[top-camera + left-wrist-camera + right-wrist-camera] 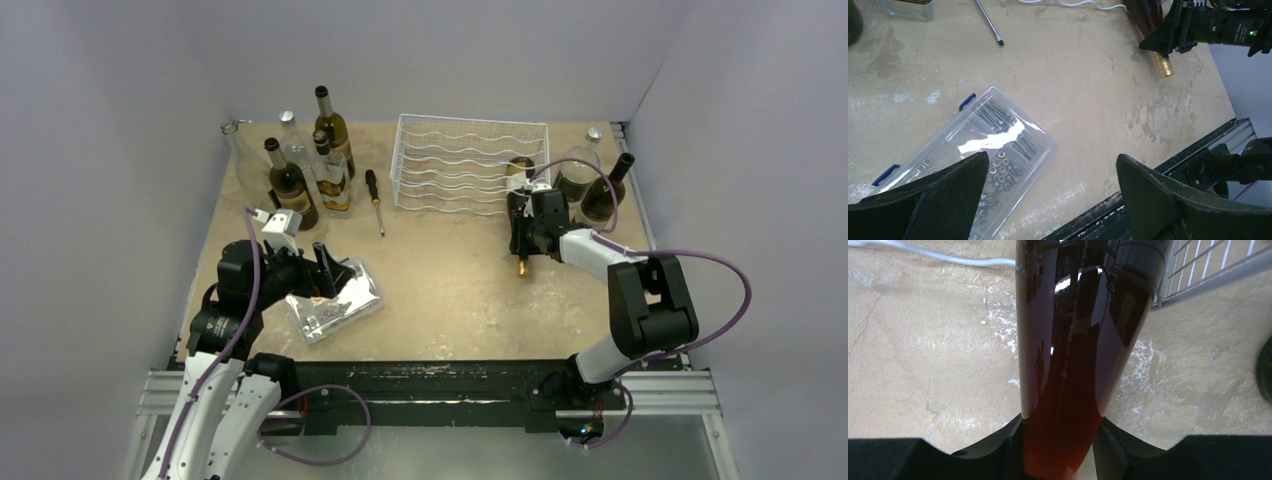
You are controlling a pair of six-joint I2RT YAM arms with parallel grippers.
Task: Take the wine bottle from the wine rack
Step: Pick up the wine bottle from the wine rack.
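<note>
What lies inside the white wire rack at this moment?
One dark wine bottle lies at the right end of the wine rack, neck pointing out, gripped by the right tool. No other bottle shows in its rows. The arm covers the bottle's middle.

Dark amber-brown wine bottle [1068, 365], gold-capped; wine rack [440, 170] white.

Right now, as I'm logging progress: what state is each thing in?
wine bottle: lying down, body partly in the wine rack
right gripper: shut on the wine bottle
left gripper: open, empty, over the parts box
wine rack: holds only that bottle
parts box: lid closed
screwdriver: lying flat
</note>
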